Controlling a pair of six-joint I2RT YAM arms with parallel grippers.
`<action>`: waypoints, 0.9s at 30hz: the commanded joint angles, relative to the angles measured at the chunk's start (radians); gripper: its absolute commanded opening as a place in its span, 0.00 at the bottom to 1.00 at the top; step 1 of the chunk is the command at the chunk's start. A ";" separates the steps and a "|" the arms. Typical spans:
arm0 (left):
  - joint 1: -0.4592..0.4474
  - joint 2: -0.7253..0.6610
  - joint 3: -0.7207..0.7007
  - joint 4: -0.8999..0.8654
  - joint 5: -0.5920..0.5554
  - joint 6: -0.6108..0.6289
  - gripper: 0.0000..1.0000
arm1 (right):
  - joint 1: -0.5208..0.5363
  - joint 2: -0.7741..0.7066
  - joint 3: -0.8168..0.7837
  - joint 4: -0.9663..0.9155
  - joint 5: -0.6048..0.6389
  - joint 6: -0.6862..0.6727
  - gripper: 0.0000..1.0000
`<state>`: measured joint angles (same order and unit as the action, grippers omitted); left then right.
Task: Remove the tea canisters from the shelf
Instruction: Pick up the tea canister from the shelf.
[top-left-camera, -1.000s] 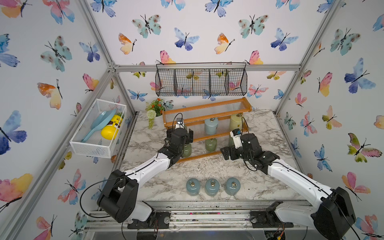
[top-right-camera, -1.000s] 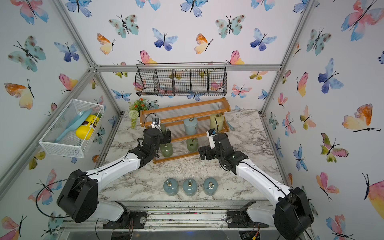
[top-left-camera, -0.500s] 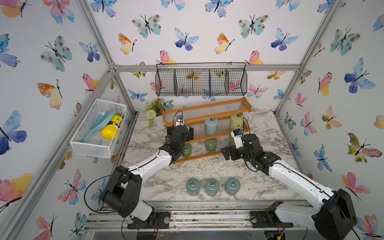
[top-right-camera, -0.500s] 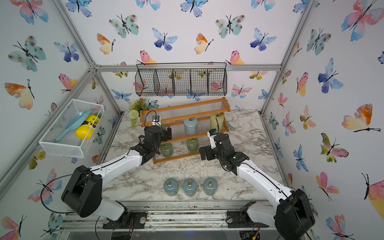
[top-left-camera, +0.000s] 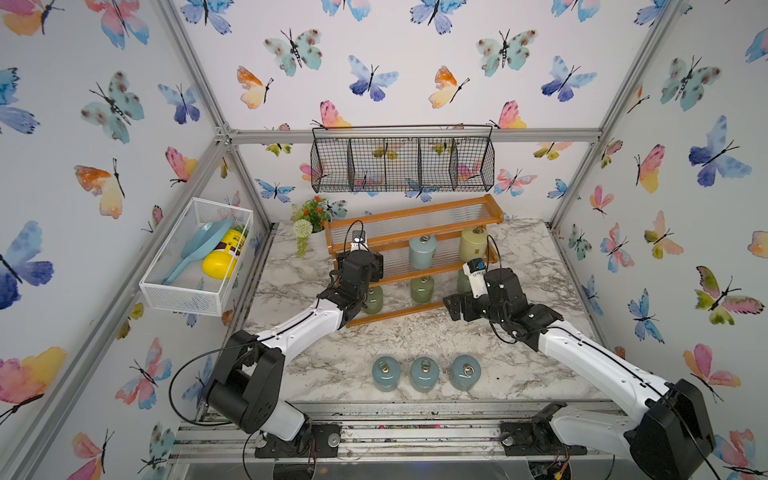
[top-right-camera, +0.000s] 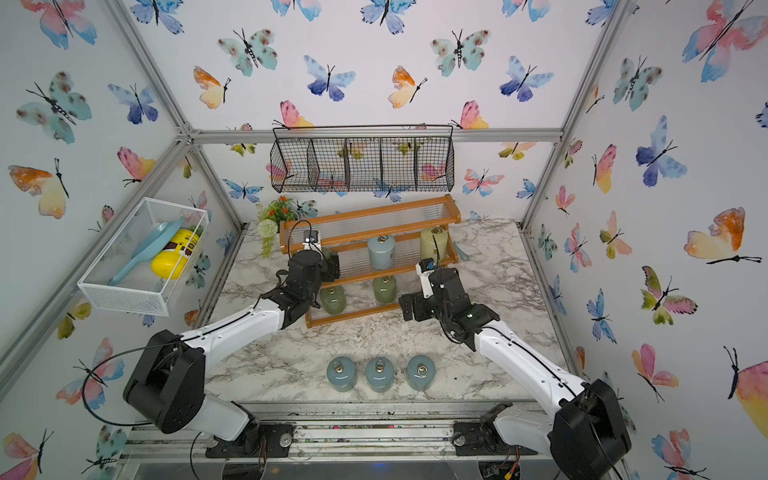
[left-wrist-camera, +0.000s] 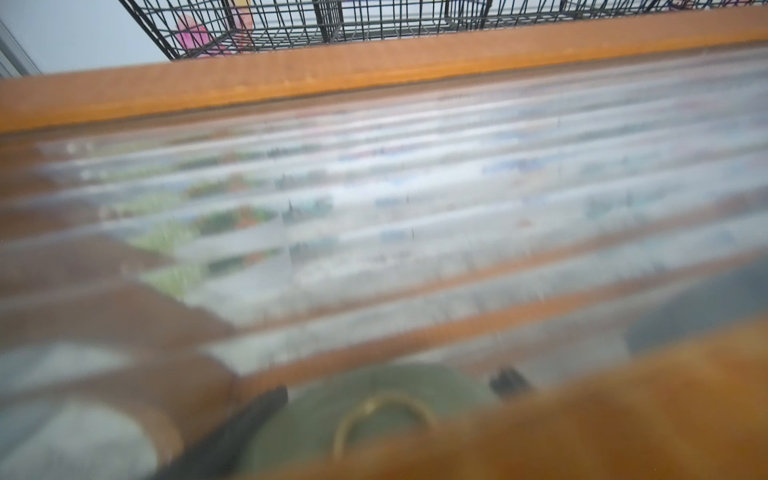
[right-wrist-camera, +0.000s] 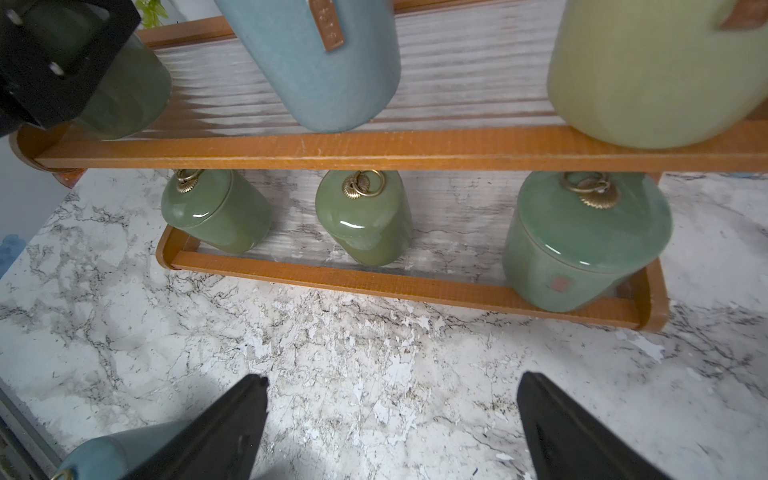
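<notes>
Setting: a butterfly-papered cell with a marble tabletop (top-left-camera: 415, 336). The shelf (top-left-camera: 415, 211) stands at the back of it, below a black wire basket (top-left-camera: 401, 166).
Already off: three pale blue canisters (top-left-camera: 424, 372) stand in a row on the marble near the front edge.
On the rack: the middle tier carries a green canister (right-wrist-camera: 124, 95) at its left end, a blue canister (top-left-camera: 422, 251) and the yellow canister (top-left-camera: 473, 244). The bottom tier holds three more green canisters (right-wrist-camera: 365, 220). The top tier is bare.
Step in hand: by my reading, lifting the left-end green canister off the middle tier.
Left grip: the left gripper (left-wrist-camera: 378, 397) has its fingers (left-wrist-camera: 249, 419) pinched on that jar, one on each side. The ring pull shows between them, though the left wrist view is blurred.
Left arm pose: it reaches forward from its base with the wrist raised to middle-tier height and the hand pointing into the rack. It covers most of the jar in both top views.
Doing it well: lift until the base clears the tier's front rail, then draw straight back. Keep the jar upright so the domed lid stays seated. Go slowly, since the glaze looks slippery. Watch the rail above and the green jar just below. Set it down near the blue row, not touching it.
Right grip: the right gripper (right-wrist-camera: 395, 415) has its fingers (right-wrist-camera: 232, 424) spread wide and holds nothing.
Right arm pose: the elbow is bent and the hand is angled down over bare marble in front of the bottom tier, near the right-end green jar but apart from it.
</notes>
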<state>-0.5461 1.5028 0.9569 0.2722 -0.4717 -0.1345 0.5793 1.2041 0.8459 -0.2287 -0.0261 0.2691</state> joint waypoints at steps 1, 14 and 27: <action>0.003 -0.021 -0.019 -0.042 0.046 0.010 0.76 | -0.007 -0.012 -0.013 -0.014 -0.006 0.009 1.00; 0.003 -0.114 -0.052 -0.047 0.171 0.069 0.75 | -0.008 -0.020 -0.020 -0.011 -0.012 0.012 1.00; 0.005 -0.261 -0.104 -0.114 0.288 0.090 0.74 | -0.009 -0.043 -0.028 -0.015 -0.014 0.013 1.00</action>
<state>-0.5388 1.2964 0.8482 0.1661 -0.2226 -0.0513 0.5747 1.1847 0.8307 -0.2317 -0.0269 0.2722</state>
